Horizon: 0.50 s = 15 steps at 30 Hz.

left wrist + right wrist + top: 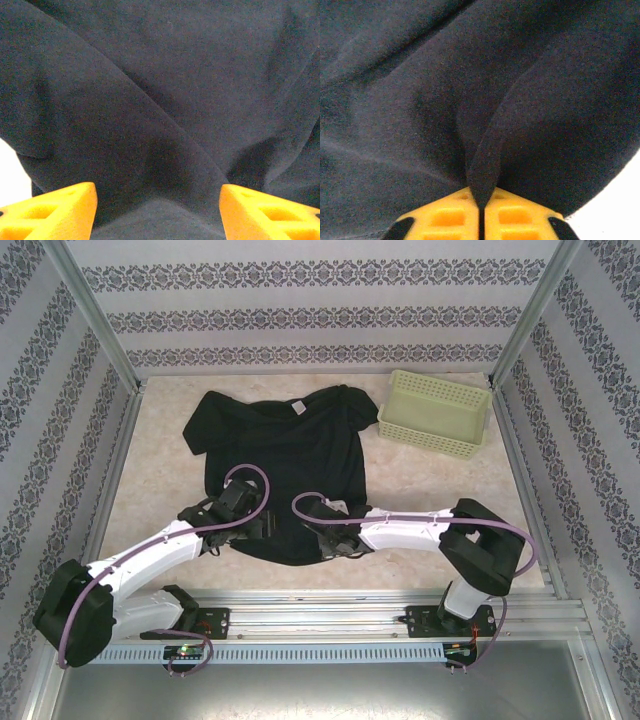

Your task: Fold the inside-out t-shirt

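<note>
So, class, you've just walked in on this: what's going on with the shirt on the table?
A black t-shirt lies spread on the table, and a robot is working at its near hem. The right gripper is shut, pinching a raised ridge of the fabric. The left gripper is open just above the cloth, with nothing gripped yet. No fold has been made so far. A green basket stands at the far right.

The top camera looked down from high behind; both wrist cameras faced the t-shirt (300,450) at close range.
</note>
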{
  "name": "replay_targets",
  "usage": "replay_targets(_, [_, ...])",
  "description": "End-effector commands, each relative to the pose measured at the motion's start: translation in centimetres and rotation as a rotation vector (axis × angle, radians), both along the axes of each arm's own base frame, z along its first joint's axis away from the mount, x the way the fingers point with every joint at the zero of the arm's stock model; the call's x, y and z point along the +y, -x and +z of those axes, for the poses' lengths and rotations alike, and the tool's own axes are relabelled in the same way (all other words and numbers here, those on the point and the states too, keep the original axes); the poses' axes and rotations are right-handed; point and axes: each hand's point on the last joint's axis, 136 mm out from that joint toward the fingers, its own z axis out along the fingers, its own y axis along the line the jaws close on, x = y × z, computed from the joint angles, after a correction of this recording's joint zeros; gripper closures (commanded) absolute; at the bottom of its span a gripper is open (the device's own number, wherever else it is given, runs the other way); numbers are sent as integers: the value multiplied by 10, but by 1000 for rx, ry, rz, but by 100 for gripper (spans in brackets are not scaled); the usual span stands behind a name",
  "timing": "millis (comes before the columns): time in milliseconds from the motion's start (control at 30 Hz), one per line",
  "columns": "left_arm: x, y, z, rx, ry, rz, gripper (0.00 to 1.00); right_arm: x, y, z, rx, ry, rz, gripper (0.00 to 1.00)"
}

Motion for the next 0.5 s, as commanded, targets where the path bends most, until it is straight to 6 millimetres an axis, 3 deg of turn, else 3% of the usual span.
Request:
replay_targets(0, [-21, -1, 12, -81, 44, -95, 34, -7, 0, 25, -44, 1, 6, 98])
replay_targets(267, [-91, 22, 46, -318, 100, -433, 23, 4, -6, 73, -95, -143, 4, 100])
replay_targets(467, [-121, 41, 49, -429, 100, -581, 13, 7, -15, 102, -141, -236, -12, 100])
